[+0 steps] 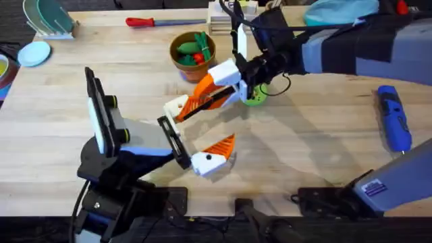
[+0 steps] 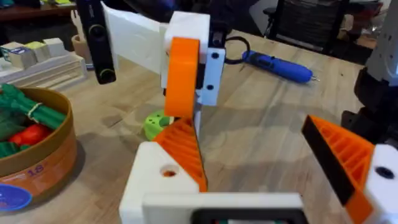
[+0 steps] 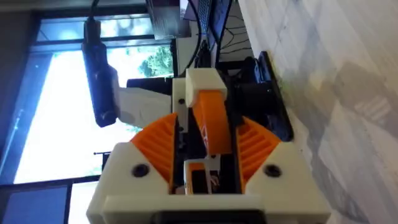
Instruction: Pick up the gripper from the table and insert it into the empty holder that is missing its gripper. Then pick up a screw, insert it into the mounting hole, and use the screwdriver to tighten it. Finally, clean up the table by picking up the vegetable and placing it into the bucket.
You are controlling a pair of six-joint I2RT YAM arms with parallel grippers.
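I cannot make out where the holder [image 1: 177, 106] meets the gripper [image 1: 202, 86]; the right arm's body covers that joint from overhead. The gripper is a ribbed orange wedge, clamped between the right hand [image 3: 205, 163]'s fingers just beside the bucket [image 1: 192, 55]. The left hand [image 1: 202, 131] stands spread wide, holding nothing, near the bucket. The bucket is round and brown, with vegetables inside. The blue screwdriver [image 1: 394, 117] lies on the desk [image 1: 297, 142], well away from the bucket.
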